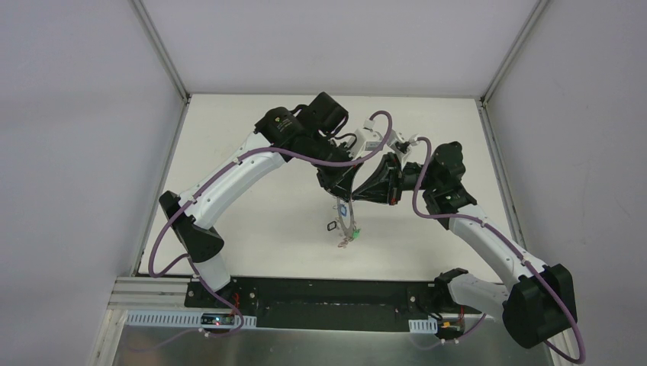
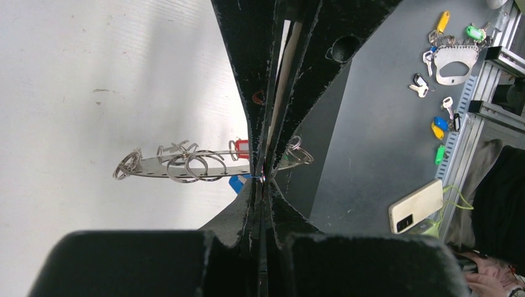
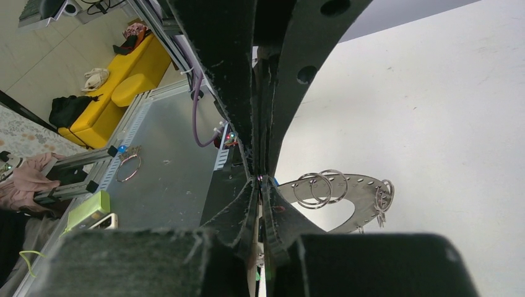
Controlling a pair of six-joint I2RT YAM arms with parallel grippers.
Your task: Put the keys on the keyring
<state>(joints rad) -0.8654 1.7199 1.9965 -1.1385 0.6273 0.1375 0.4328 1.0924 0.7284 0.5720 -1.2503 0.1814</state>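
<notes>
Reaching in from the left of the top view, the left gripper meets the right gripper tip to tip over the middle of the white desk. The left gripper is fully closed on the rim of the keyring. The left wrist view shows the keyring edge-on, with several wire loops standing from its face. A red key tag and a blue key tag sit just beside the fingers.

In the top view, the keyring hangs toward the arm bases, with a black key tag on its left and a green key tag at its near end.

The right gripper is drawn almost shut and appears to pinch the same end of the keyring. In the right wrist view, the plate extends rightward from the fingertips. Whether a key also lies in that grip cannot be told.
</notes>
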